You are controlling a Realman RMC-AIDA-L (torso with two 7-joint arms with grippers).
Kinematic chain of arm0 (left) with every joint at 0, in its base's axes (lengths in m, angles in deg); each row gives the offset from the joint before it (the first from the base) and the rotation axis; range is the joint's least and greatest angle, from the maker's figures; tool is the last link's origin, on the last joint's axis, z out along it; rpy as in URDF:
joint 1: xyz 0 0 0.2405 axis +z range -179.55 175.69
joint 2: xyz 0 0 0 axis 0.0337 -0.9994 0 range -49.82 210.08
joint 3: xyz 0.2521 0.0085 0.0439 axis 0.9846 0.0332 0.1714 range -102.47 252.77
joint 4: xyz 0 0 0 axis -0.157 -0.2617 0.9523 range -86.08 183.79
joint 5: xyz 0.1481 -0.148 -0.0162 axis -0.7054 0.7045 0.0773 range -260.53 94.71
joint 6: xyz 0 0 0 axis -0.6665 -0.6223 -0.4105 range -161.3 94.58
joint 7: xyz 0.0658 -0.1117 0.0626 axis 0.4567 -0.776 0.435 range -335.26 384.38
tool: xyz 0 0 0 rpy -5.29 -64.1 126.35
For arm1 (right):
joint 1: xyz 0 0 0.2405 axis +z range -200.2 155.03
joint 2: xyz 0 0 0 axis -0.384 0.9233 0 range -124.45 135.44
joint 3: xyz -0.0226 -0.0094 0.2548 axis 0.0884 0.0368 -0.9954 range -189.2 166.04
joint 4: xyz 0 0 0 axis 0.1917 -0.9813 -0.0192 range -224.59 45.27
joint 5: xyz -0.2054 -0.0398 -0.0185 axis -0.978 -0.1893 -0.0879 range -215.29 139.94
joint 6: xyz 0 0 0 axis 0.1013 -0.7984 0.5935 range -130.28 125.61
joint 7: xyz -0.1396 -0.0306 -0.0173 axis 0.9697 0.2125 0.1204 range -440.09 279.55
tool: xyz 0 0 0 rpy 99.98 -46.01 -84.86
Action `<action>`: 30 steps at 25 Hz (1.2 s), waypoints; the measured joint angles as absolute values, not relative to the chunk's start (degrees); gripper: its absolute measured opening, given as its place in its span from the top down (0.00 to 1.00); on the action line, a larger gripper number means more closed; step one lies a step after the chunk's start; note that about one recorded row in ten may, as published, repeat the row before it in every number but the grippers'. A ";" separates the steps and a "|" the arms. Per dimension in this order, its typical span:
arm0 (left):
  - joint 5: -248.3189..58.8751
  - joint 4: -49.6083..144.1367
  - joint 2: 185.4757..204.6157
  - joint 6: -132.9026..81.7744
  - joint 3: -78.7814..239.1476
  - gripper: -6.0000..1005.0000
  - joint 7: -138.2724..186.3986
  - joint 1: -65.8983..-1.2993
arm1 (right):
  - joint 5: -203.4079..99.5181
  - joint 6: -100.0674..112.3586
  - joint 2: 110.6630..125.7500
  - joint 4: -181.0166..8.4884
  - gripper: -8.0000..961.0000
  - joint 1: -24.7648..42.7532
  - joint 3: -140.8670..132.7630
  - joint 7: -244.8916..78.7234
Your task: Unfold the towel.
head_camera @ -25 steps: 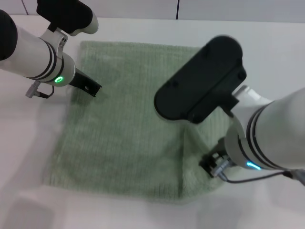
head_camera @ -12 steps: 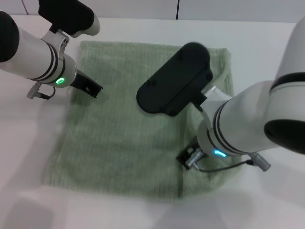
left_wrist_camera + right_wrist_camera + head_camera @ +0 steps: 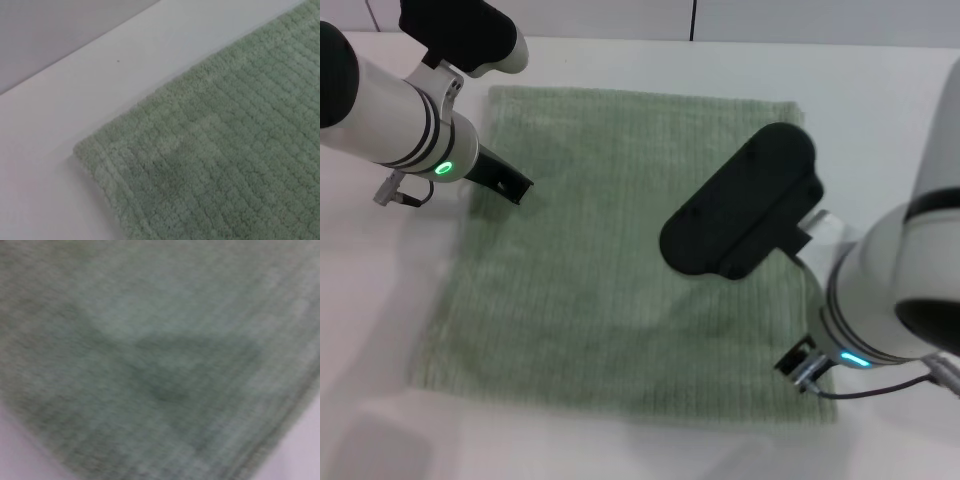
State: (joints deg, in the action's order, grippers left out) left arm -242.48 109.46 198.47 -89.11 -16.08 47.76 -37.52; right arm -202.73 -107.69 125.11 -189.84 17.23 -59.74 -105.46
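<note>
The pale green towel (image 3: 600,250) lies spread flat on the white table, its four edges showing and no fold left in view. My left gripper (image 3: 506,181) reaches as a dark piece over the towel's far left edge. The left wrist view shows a towel corner (image 3: 100,150) lying flat on the table. My right arm (image 3: 880,300) hangs over the towel's near right corner, and its gripper shows dark below the wrist. The right wrist view is filled by towel cloth (image 3: 150,355) seen from very close.
The white table (image 3: 880,90) shows bare around the towel. A grey wall with a dark seam (image 3: 694,18) runs along the far edge. The right arm's black housing (image 3: 742,215) hides part of the towel's right side.
The right arm swung left, then right and toward the front. The folded flap at the towel's near right has opened out to the right and lies flat. The left arm has not moved.
</note>
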 joint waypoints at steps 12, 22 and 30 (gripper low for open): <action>-244.56 119.22 198.34 -84.11 -16.82 0.99 47.84 -34.00 | -205.05 -87.35 124.08 -193.28 0.56 11.00 -62.07 -106.01; -243.86 134.78 198.35 -37.10 -16.72 0.99 44.34 -10.62 | -205.13 -45.92 124.83 -189.21 0.56 -10.04 -74.46 -89.27; -243.09 116.73 198.31 9.30 -10.09 0.99 36.81 -0.74 | -204.86 11.50 125.38 -170.71 0.55 -20.20 -72.13 -77.37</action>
State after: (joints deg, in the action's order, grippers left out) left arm -243.09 116.73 198.31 9.30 -10.09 36.81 -0.74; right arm -204.86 11.50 125.38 -170.71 -20.20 -72.13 -77.37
